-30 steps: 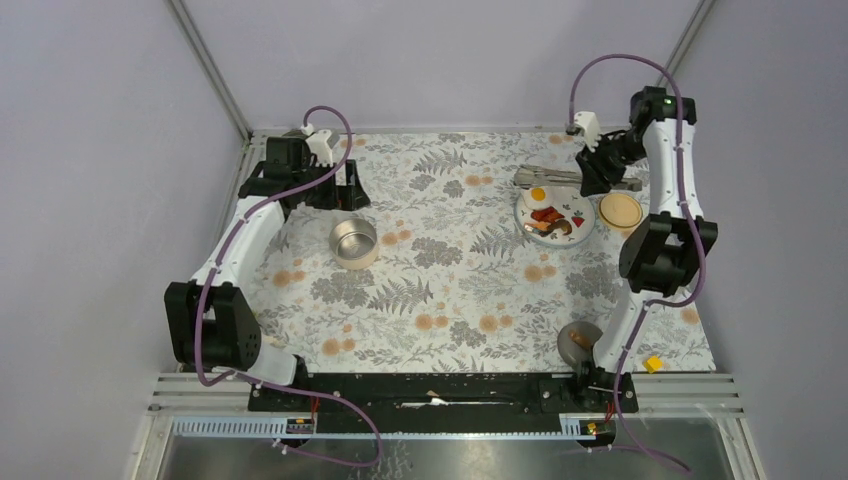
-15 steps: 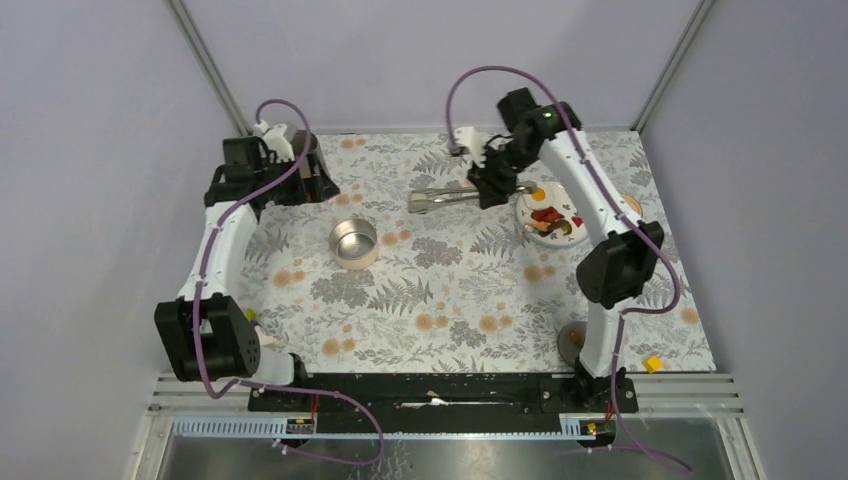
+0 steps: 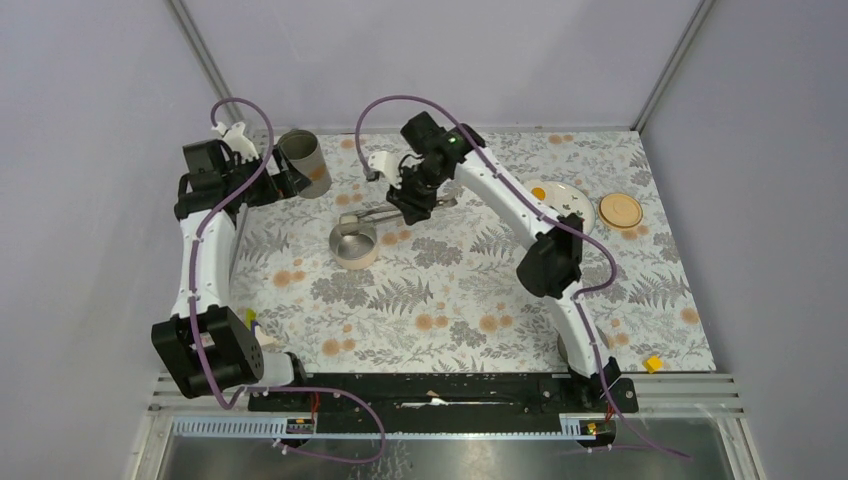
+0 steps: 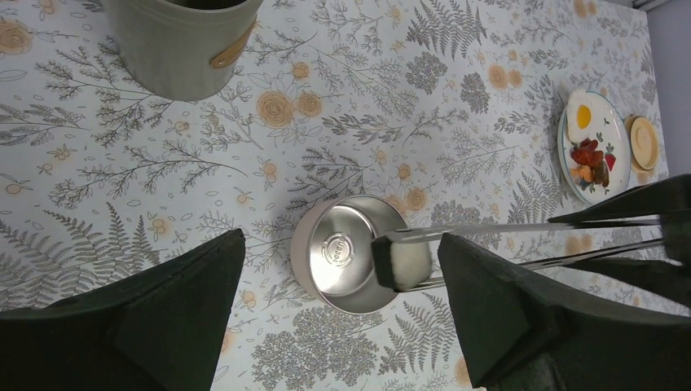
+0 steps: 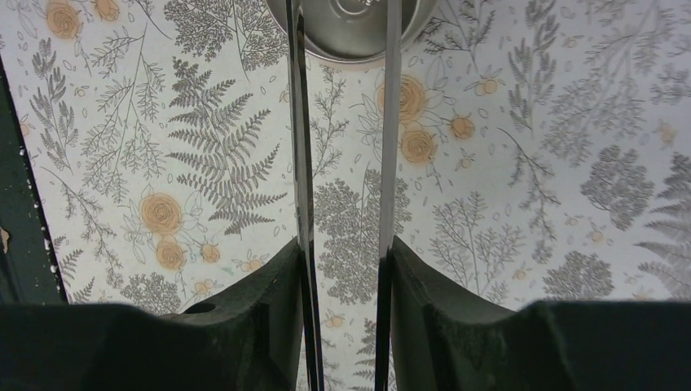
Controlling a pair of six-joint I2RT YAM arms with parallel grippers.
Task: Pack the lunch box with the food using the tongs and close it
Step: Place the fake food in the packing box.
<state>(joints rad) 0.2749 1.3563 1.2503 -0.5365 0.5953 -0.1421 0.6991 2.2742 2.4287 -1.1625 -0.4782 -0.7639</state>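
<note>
The round steel lunch box point(image 3: 353, 243) point(image 4: 346, 254) sits open at centre-left. My right gripper point(image 3: 410, 200) point(image 5: 345, 273) is shut on the silver tongs point(image 3: 368, 213) point(image 5: 300, 147), one thin arm pressed against each finger. The tong tips pinch a small white food piece with a dark edge point(image 4: 402, 261) just over the lunch box's rim. More food, a fried egg point(image 4: 580, 116) and red and brown pieces point(image 4: 591, 156), lies on the white plate point(image 3: 572, 192). My left gripper point(image 3: 283, 183) point(image 4: 342, 326) hovers open and empty beside the grey cup.
A grey cylindrical cup point(image 3: 303, 160) point(image 4: 183, 41) stands at the back left, close to my left gripper. A round tan lid point(image 3: 620, 211) point(image 4: 644, 142) lies right of the plate. A small yellow block point(image 3: 652, 364) sits near the front right edge.
My right arm has swung left from the plate to above the lunch box, carrying the tongs and the white piece. My left arm has drawn back to the left, uncovering the grey cup.
</note>
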